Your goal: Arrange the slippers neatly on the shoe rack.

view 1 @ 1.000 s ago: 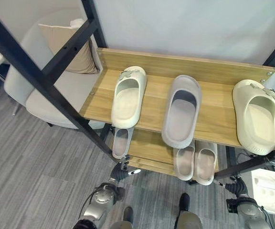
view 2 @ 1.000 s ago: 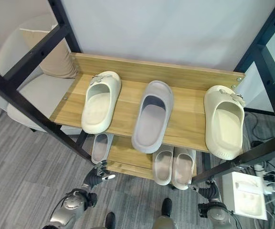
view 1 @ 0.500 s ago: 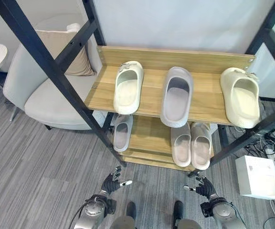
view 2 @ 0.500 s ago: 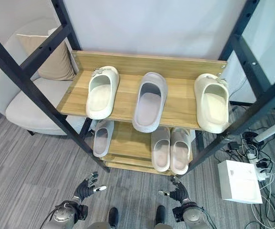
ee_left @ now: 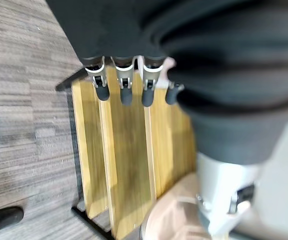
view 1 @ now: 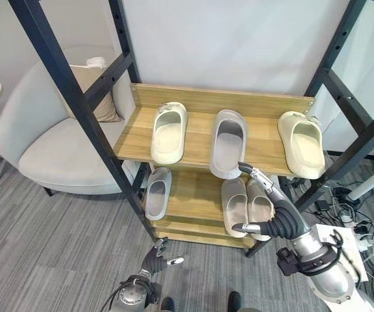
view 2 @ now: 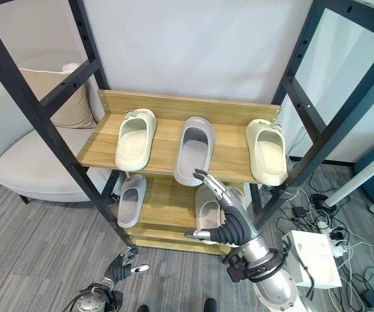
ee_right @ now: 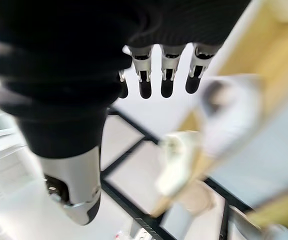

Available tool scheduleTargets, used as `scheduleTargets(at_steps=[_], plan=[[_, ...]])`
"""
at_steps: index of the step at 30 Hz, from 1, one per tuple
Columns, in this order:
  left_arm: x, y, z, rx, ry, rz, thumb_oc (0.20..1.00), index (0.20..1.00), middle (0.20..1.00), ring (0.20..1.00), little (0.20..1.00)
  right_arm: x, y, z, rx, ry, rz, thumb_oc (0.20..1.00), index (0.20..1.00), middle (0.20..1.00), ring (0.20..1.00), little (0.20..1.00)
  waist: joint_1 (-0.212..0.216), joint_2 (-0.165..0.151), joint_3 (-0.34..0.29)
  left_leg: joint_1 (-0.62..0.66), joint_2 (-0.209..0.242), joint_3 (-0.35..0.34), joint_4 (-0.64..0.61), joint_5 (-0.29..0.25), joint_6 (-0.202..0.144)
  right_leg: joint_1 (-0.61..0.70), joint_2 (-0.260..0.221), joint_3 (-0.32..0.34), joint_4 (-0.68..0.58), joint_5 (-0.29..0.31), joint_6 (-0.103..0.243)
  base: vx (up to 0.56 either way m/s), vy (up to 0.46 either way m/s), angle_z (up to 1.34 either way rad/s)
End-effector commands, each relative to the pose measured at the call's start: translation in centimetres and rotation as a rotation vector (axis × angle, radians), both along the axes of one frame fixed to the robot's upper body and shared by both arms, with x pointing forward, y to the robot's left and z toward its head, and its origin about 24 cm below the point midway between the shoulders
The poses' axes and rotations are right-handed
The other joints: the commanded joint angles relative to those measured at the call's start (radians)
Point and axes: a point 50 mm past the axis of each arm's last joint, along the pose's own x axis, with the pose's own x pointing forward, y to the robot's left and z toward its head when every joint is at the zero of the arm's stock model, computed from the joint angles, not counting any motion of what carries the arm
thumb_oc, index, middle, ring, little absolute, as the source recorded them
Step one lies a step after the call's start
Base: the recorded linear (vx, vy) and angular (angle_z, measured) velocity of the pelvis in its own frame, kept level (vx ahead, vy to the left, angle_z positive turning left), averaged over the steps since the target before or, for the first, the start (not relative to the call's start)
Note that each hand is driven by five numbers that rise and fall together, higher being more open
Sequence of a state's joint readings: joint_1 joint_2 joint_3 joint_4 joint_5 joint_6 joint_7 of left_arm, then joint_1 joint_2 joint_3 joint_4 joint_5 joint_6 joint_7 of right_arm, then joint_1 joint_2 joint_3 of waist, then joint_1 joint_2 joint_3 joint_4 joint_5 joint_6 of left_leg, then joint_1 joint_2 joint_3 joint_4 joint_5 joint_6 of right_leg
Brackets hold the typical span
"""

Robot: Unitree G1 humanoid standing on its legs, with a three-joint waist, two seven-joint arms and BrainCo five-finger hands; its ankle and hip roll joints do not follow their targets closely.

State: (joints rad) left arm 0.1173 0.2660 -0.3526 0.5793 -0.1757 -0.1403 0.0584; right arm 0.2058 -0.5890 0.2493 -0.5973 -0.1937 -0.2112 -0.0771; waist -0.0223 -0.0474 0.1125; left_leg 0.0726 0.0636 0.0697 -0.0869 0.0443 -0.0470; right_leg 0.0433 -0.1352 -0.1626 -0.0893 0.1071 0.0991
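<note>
Your right hand (view 1: 279,220) is raised in front of the shoe rack (view 1: 174,149), at the front edge of its upper shelf (view 1: 197,133), with the fingers straight and spread and the thumb out to the side; it holds nothing. Your left hand (view 1: 156,259) hangs low over the grey floor (view 1: 50,247), below the rack's front left corner, fingers relaxed and empty as well.

On the upper shelf you have three slippers, all with toes toward the back board. A cream slipper (view 1: 168,132) lies toward the left end, a grey slipper (view 1: 228,142) sits in the middle with its heel reaching the front edge, and a second cream slipper (view 1: 302,143) lies at the right end, well apart from the first. The grey one stands between the two cream ones.

On the lower shelf (view 1: 193,195) a single grey slipper (view 1: 157,192) lies at the left end, and a pair of pale slippers (view 1: 235,205) lies side by side, touching, toward the right end, partly behind your right hand.

A pale armchair (view 1: 50,140) with a beige cushion (view 1: 99,97) stands just beside the rack's left side.
</note>
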Motion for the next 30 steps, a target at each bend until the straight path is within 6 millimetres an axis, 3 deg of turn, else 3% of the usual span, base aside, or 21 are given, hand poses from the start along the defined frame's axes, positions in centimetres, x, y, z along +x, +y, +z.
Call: scheduleTargets(at_steps=[1,2,4,8,10,15,19,24,25,26,27,29,30], plan=[[3.0,-0.2,2.0,0.0,-0.138,-0.028,1.0,1.0,1.0,1.0,1.0,1.5,-1.0,2.5,0.015,-0.165,-0.035,1.0,1.0,1.0,1.0,1.0,0.023,0.006,0.022,0.009,0.013,-0.056,0.0,-0.093,0.009,0.031,-0.045,0.012,0.027,-0.109,0.069,0.04,0.033,-0.04],[2.9,-0.3,1.9,-0.008,-0.136,-0.029,1.0,1.0,1.0,1.0,1.0,2.1,-1.2,3.5,-0.004,-0.226,-0.061,1.0,1.0,1.0,1.0,1.0,0.025,0.006,0.017,0.01,0.014,-0.056,0.0,-0.094,0.01,0.033,-0.046,0.012,0.026,-0.108,0.07,0.07,0.062,-0.02],[2.2,-0.6,1.7,-0.051,-0.106,-0.033,1.0,1.0,1.0,1.0,1.0,7.0,-2.8,7.9,-0.06,-0.464,-0.286,1.0,1.0,1.0,1.0,1.0,0.062,-0.002,0.002,0.012,0.009,-0.067,0.0,-0.1,0.015,0.042,-0.049,0.003,0.026,-0.108,0.07,0.09,0.091,-0.04],[1.1,0.2,1.3,-0.07,-0.068,-0.029,1.0,1.0,1.0,1.0,1.0,11.8,-5.4,9.9,-0.182,-0.509,-0.526,1.0,1.0,1.0,1.0,1.0,0.126,-0.026,0.013,0.004,0.0,-0.095,0.0,-0.101,0.019,0.049,-0.051,-0.02,0.027,-0.107,0.069,0.03,0.039,0.17],[0.8,0.5,1.2,-0.076,-0.062,-0.028,1.0,1.0,1.0,1.0,1.0,13.1,-6.4,10.1,-0.221,-0.499,-0.595,1.0,1.0,1.0,1.0,1.0,0.148,-0.035,0.02,-0.001,-0.004,-0.105,0.001,-0.102,0.02,0.053,-0.051,-0.029,0.026,-0.106,0.069,0.01,0.014,0.24],[0.5,1.3,1.2,-0.074,-0.054,-0.014,1.0,1.0,1.0,1.0,1.0,15.3,-7.8,9.6,-0.235,-0.434,-0.694,1.0,1.0,1.0,1.0,1.0,0.195,-0.052,0.038,-0.011,-0.012,-0.125,0.006,-0.103,0.022,0.061,-0.055,-0.046,0.019,-0.103,0.072,0.02,0.022,0.2],[0.5,1.8,1.1,-0.066,-0.049,0.018,1.0,1.0,1.0,1.0,1.0,15.2,-7.9,8.8,-0.231,-0.412,-0.702,1.0,1.0,1.0,1.0,1.0,0.207,-0.057,0.044,-0.017,-0.016,-0.138,0.007,-0.103,0.024,0.065,-0.057,-0.055,0.015,-0.104,0.073,0.02,0.018,0.06],[0.1,2.2,1.1,-0.062,-0.05,0.039,1.0,1.0,1.0,1.0,1.0,15.4,-9.3,6.9,-0.311,-0.342,-0.745,1.0,1.0,1.0,1.0,1.0,0.205,-0.051,0.043,-0.004,-0.018,-0.131,0.005,-0.112,0.023,0.07,-0.062,-0.05,0.01,-0.107,0.073,0.03,0.013,0.02],[0.0,2.1,1.1,-0.065,-0.05,0.036,1.0,1.0,1.0,1.0,1.0,15.7,-9.4,6.7,-0.314,-0.327,-0.753,0.934,0.934,0.934,0.934,0.934,0.205,-0.05,0.043,-0.002,-0.018,-0.13,0.004,-0.113,0.023,0.071,-0.062,-0.05,0.01,-0.108,0.072,0.02,-0.013,-0.05],[0.0,1.9,1.1,-0.07,-0.053,0.03,1.0,1.0,1.0,1.0,1.0,16.3,-9.5,6.2,-0.317,-0.289,-0.767,0.689,0.689,0.689,0.689,0.689,0.205,-0.049,0.044,0.001,-0.018,-0.129,0.004,-0.113,0.022,0.072,-0.062,-0.048,0.009,-0.109,0.071,0.02,-0.019,-0.06],[0.3,1.7,1.4,-0.077,-0.07,0.029,1.0,1.0,1.0,1.0,1.0,17.1,-9.5,5.9,-0.322,-0.261,-0.779,0.514,0.514,0.514,0.514,0.514,0.205,-0.046,0.048,0.003,-0.017,-0.126,0.004,-0.113,0.02,0.073,-0.061,-0.047,0.008,-0.11,0.07,0.02,-0.018,-0.08],[0.9,1.4,1.9,-0.089,-0.098,0.025,1.0,1.0,1.0,1.0,1.0,17.8,-9.5,5.6,-0.328,-0.228,-0.793,0.442,0.442,0.442,0.442,0.442,0.205,-0.043,0.05,0.005,-0.016,-0.125,0.003,-0.113,0.019,0.074,-0.06,-0.046,0.008,-0.111,0.069,0.01,-0.019,-0.09],[1.6,1.1,2.4,-0.1,-0.128,0.023,1.0,1.0,1.0,1.0,1.0,18.4,-9.5,5.2,-0.326,-0.198,-0.808,0.2,0.2,0.2,0.2,0.2,0.206,-0.041,0.051,0.005,-0.015,-0.125,0.004,-0.113,0.017,0.076,-0.06,-0.046,0.007,-0.112,0.068,0.01,-0.017,-0.04]])
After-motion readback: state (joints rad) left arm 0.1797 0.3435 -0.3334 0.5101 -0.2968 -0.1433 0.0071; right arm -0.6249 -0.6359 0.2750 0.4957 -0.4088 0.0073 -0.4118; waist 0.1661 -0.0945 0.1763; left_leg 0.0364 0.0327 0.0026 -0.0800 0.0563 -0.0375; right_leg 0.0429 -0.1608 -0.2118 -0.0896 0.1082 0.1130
